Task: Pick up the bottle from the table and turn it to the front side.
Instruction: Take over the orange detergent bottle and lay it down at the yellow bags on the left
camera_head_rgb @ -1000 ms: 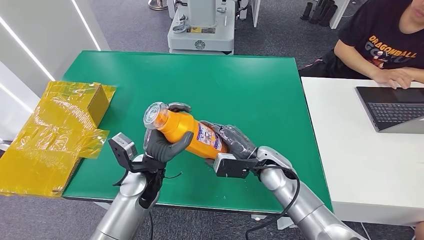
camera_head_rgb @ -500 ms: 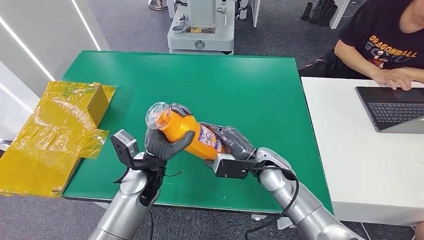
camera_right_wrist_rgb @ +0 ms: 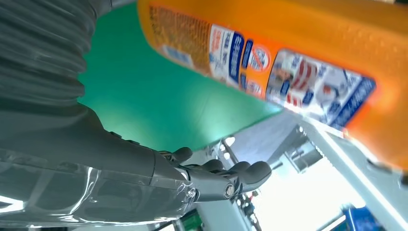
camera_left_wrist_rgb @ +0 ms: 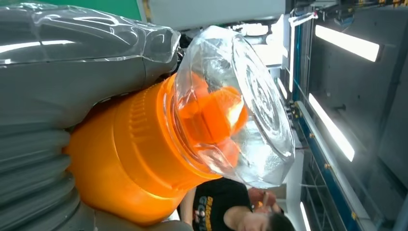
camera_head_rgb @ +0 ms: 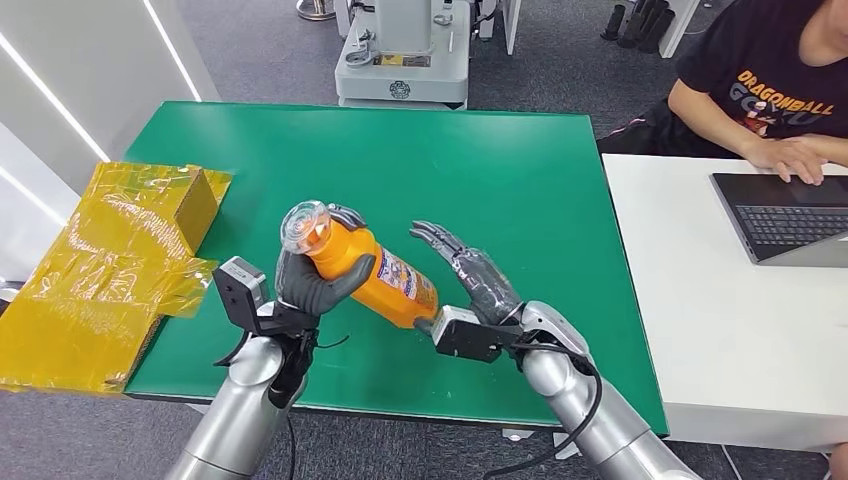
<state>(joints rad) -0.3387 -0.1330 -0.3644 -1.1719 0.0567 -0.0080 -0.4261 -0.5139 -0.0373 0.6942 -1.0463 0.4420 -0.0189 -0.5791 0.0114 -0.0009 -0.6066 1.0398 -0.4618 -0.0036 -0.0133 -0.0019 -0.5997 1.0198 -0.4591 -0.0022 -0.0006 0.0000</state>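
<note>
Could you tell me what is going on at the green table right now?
The robot is holding an orange bottle tilted above the green table, gripped near its clear cap by the left hand. The right hand is open beside the bottle's lower end, fingers spread, not gripping it. The bottle's label faces up and toward the right hand. A person sits at the neighbouring white table using a laptop, and yellow-wrapped cardboard lies at the table's left edge.

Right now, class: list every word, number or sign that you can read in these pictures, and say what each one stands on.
"DRAGONBALL": orange print on the seated person's black T-shirt; a second line under it is partly hidden.
Label on the orange bottle, held by the left robot hand: printing too blurred to read in the head and right wrist views.
Stickers on the grey machine behind the table: too small.
</note>
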